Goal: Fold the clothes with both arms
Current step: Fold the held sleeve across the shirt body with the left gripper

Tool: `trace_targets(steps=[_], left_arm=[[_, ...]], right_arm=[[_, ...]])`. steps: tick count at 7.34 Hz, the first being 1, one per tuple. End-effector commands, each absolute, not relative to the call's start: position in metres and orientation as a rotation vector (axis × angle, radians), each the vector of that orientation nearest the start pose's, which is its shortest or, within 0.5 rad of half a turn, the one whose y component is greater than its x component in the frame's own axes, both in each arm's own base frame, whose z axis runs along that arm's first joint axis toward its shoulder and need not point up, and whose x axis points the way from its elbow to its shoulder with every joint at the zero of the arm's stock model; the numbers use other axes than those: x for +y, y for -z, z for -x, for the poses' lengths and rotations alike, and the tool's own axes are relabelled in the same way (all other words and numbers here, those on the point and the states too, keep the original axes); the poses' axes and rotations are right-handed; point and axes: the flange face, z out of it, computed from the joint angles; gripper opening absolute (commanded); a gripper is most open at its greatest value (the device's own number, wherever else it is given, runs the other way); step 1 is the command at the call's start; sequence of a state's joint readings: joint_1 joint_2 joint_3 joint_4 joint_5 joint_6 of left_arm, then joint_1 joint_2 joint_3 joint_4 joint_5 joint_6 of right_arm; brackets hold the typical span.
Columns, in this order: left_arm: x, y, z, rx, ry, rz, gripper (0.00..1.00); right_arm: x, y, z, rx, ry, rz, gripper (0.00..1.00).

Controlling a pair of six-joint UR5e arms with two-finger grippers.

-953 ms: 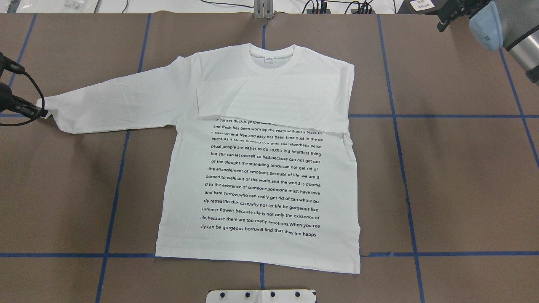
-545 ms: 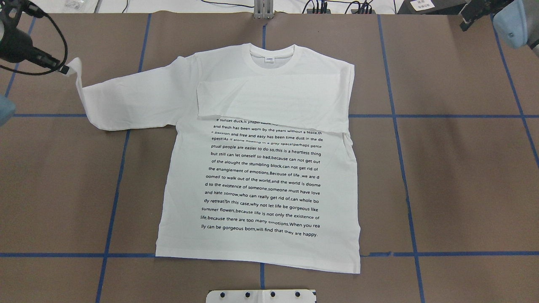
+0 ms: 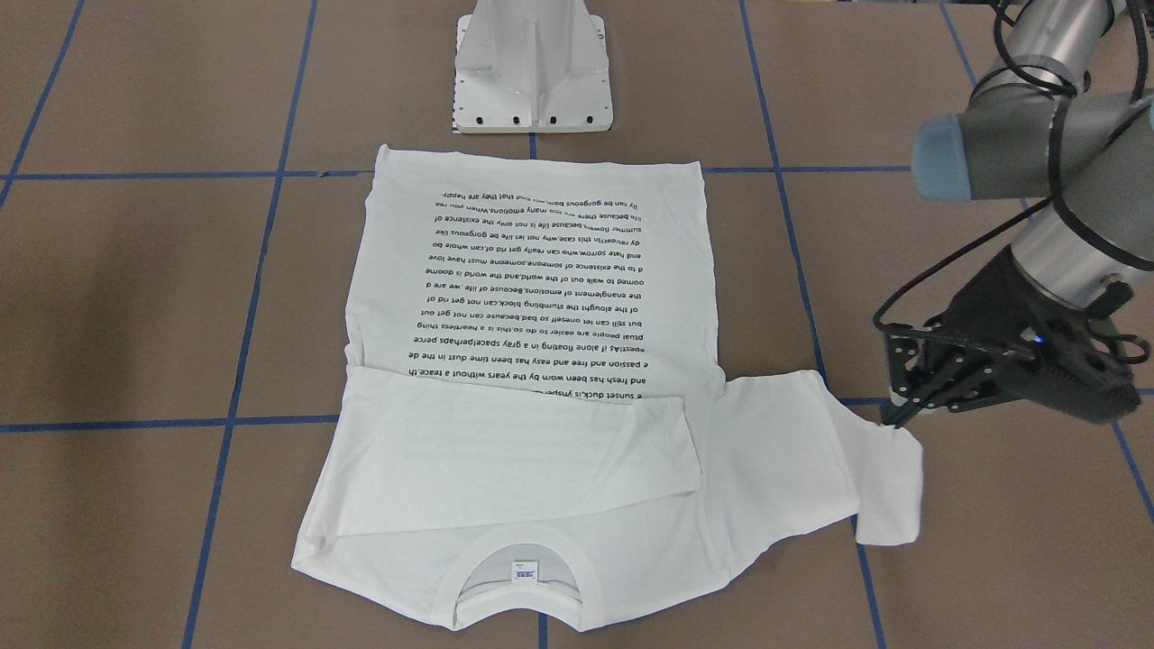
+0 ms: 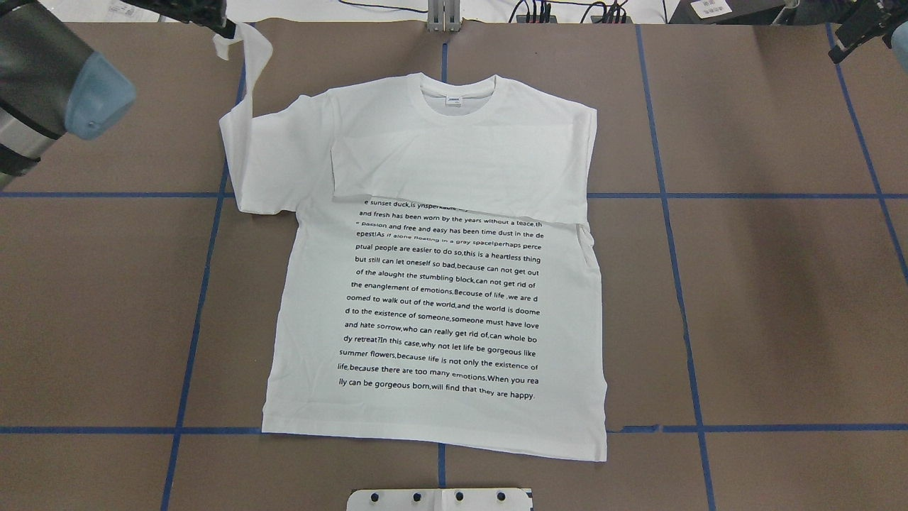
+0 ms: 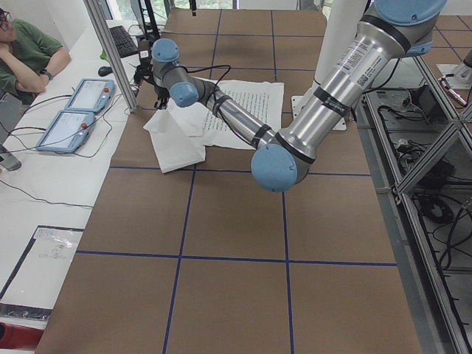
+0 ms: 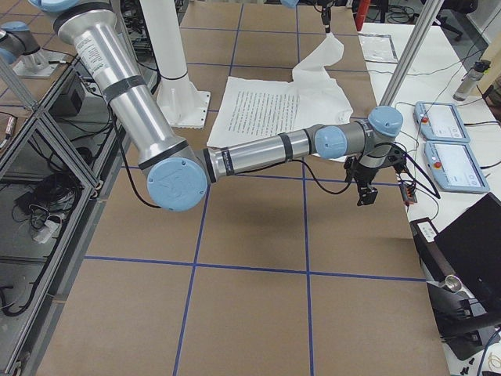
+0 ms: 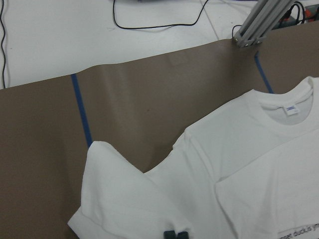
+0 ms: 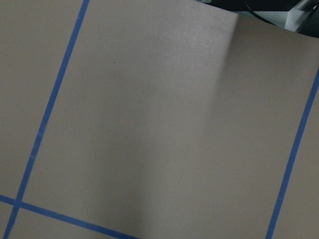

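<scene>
The white long-sleeved T-shirt lies flat on the brown table, its printed text facing up and its collar toward the far edge. One sleeve is folded across the chest. The other sleeve bends upward, and my left gripper is shut on its cuff above the far left of the table. In the front-facing view the left gripper pinches that cuff, with the sleeve hanging below. My right gripper hangs at the far right corner, away from the shirt; I cannot tell whether it is open or shut.
The white pedestal base stands at the shirt's hem side. Blue tape lines cross the brown table. An aluminium post and cables sit at the far edge. A person sits by two pendants on the white side table.
My left gripper has lifted the sleeve cuff off the table and carried it inward and toward the far edge, so the sleeve now doubles up. The right arm drew further right.
</scene>
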State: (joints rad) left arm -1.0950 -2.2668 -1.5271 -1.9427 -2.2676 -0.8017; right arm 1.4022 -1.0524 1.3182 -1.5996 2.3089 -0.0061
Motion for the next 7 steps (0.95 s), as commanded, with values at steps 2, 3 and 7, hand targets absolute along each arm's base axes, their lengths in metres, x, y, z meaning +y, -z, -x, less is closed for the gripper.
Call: trace_targets(steps=[2, 3, 7], left_arm=[[-0.632, -0.074, -0.351, 1.231, 0.026, -0.312, 0.00], [-0.604, -0.056, -0.416, 1.227, 0.033, -0.301, 0.00], [-0.506, -0.046, -0.589, 1.265, 0.008, -0.264, 0.00]], right_arm=[[-0.705, -0.477, 0.045, -0.752, 0.244, -0.168, 1.00], [-0.705, -0.477, 0.044, -0.752, 0.243, -0.170, 1.00], [-0.704, -0.474, 0.044, -0.751, 0.244, -0.177, 1.00]])
